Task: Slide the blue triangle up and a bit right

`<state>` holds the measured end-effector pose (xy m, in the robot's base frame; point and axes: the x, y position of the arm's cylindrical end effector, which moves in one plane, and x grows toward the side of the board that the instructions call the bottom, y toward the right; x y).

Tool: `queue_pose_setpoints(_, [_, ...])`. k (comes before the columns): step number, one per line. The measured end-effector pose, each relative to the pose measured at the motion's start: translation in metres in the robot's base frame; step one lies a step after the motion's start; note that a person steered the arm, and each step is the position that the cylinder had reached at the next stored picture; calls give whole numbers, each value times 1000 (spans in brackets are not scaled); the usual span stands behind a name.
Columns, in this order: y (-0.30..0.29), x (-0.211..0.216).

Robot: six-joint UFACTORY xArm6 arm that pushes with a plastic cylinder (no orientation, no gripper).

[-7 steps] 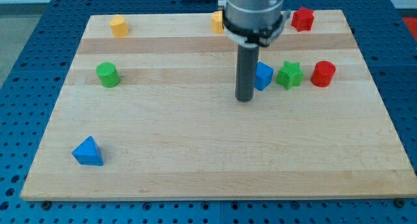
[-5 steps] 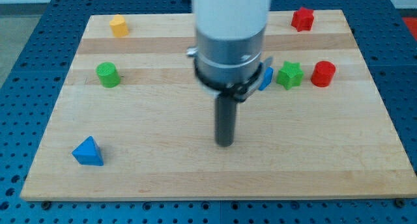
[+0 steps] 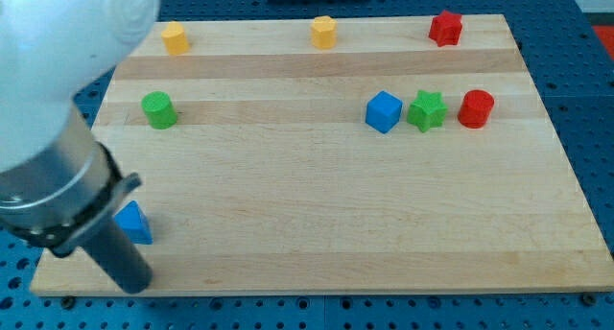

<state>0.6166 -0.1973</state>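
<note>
Push not begun — blue triangle [image 3: 135, 223] sits untouched. My tip [image 3: 134, 286] — a bare rod, holding nothing — stands just below the triangle.

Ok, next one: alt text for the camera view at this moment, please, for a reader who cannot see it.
My tip rests near the wooden board's bottom-left edge, just below the blue triangle, which the arm partly hides. Elsewhere: a green cylinder at left; a blue cube, green star and red cylinder in a row at right; two yellow blocks and a red star along the top.
</note>
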Motion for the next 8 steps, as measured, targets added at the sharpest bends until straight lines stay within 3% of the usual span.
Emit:
queue_pose_setpoints(3, [-8,-64])
queue_pose_setpoints(6, [-51,-79])
queue_pose_setpoints(8, [-14,-80])
